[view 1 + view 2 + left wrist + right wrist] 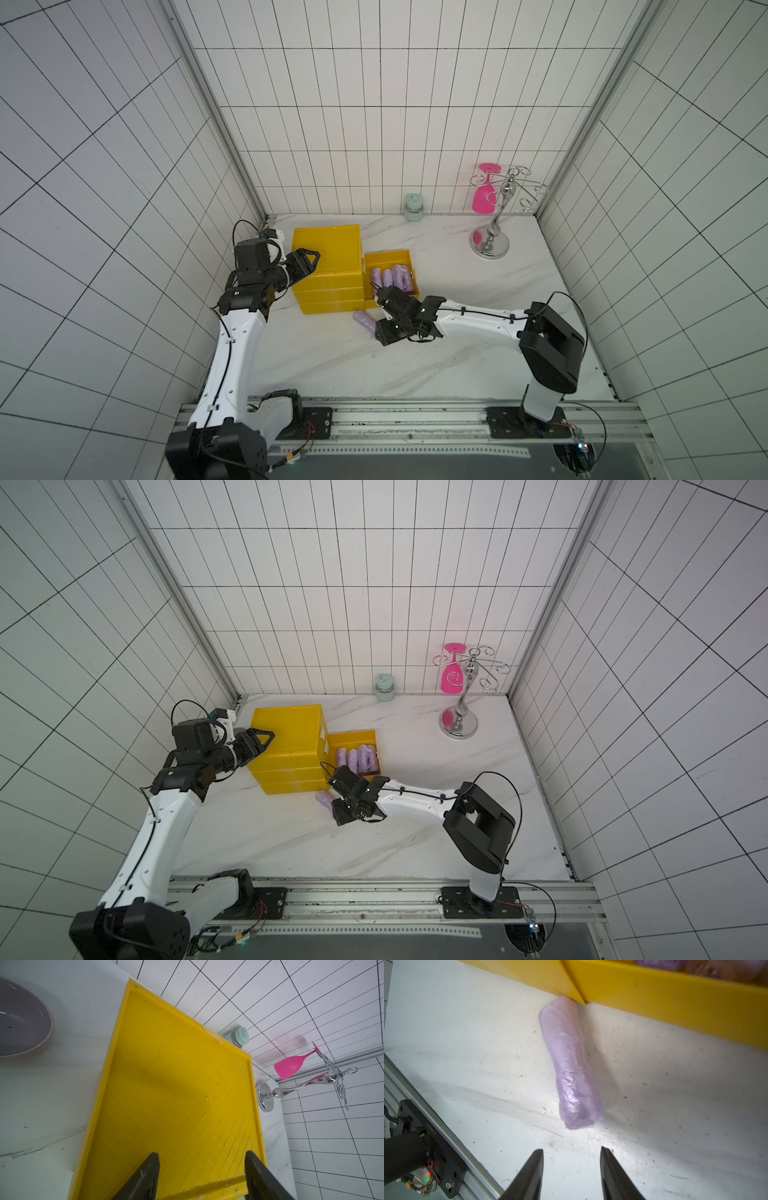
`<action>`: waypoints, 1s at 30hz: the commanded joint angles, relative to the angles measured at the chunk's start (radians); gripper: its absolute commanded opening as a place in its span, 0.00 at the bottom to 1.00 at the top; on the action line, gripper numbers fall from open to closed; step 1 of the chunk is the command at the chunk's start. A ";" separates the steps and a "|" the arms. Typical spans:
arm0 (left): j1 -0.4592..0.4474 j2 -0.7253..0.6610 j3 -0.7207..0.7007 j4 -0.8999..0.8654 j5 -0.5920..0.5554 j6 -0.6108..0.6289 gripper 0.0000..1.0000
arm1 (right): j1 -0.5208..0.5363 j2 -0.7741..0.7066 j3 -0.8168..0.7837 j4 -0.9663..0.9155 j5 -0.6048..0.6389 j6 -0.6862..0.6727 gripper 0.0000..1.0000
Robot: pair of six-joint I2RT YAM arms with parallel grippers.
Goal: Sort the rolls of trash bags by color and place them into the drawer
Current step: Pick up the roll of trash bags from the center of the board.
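Now we see our right gripper (pixel 572 1151) parted, empty, just right of a crinkled lilac plastic roll (pixel 569 1059); our left gripper (pixel 201 1155) gapes too.

No text, label, brand, number or sign can be read on anything in view.

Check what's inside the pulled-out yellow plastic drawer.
Crinkled lilac plastic rolls lie side by side, about five; no green or blue ones show. The right arm's black wrist covers the yellow drawer's near end in both top views, so anything there is hidden.
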 commanded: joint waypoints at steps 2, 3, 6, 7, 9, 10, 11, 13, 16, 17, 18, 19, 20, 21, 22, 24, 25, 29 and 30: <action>0.002 -0.008 -0.013 -0.031 -0.009 0.001 0.65 | -0.025 0.074 0.097 -0.024 0.010 -0.037 0.47; 0.002 -0.009 -0.013 -0.031 -0.009 0.001 0.65 | -0.030 0.086 0.108 -0.024 0.009 -0.039 0.47; 0.002 -0.007 -0.016 -0.031 -0.009 0.003 0.65 | -0.044 0.125 0.135 -0.017 -0.005 -0.041 0.48; 0.002 -0.006 -0.017 -0.031 -0.009 0.004 0.65 | -0.047 0.138 0.139 -0.010 -0.013 -0.040 0.47; 0.002 -0.006 -0.018 -0.032 -0.009 0.004 0.65 | -0.050 0.158 0.140 0.001 -0.020 -0.037 0.47; 0.002 -0.006 -0.017 -0.031 -0.009 0.006 0.65 | -0.051 0.165 0.140 0.005 -0.021 -0.034 0.47; 0.002 -0.006 -0.017 -0.031 -0.009 0.006 0.65 | -0.050 0.172 0.138 0.013 -0.024 -0.031 0.47; 0.002 -0.004 -0.019 -0.031 -0.010 0.007 0.65 | -0.051 0.183 0.135 0.024 -0.034 -0.025 0.47; 0.002 0.000 -0.019 -0.030 -0.006 0.007 0.65 | -0.052 0.198 0.131 0.037 -0.041 -0.017 0.47; 0.002 0.001 -0.019 -0.031 -0.006 0.007 0.65 | -0.051 0.202 0.130 0.039 -0.043 -0.014 0.47; 0.002 0.001 -0.019 -0.030 -0.006 0.007 0.65 | -0.050 0.205 0.129 0.042 -0.047 -0.012 0.46; 0.002 0.000 -0.020 -0.030 -0.006 0.007 0.65 | -0.050 0.208 0.127 0.048 -0.053 -0.008 0.45; 0.002 -0.001 -0.021 -0.029 -0.008 0.007 0.65 | -0.050 0.209 0.123 0.056 -0.062 -0.005 0.43; 0.002 -0.001 -0.021 -0.030 -0.009 0.007 0.65 | -0.050 0.211 0.121 0.061 -0.069 -0.001 0.41; 0.002 -0.001 -0.021 -0.029 -0.009 0.009 0.65 | -0.049 0.211 0.117 0.065 -0.075 0.004 0.39; 0.002 0.000 -0.021 -0.029 -0.007 0.008 0.65 | -0.048 0.207 0.107 0.077 -0.085 0.013 0.35; 0.002 0.001 -0.021 -0.029 -0.007 0.007 0.65 | -0.047 0.203 0.100 0.083 -0.087 0.018 0.33; 0.002 0.004 -0.019 -0.027 -0.006 0.007 0.65 | -0.047 0.179 0.068 0.109 -0.110 0.035 0.22; 0.002 0.005 -0.018 -0.027 -0.005 0.007 0.65 | -0.047 0.170 0.059 0.115 -0.118 0.038 0.18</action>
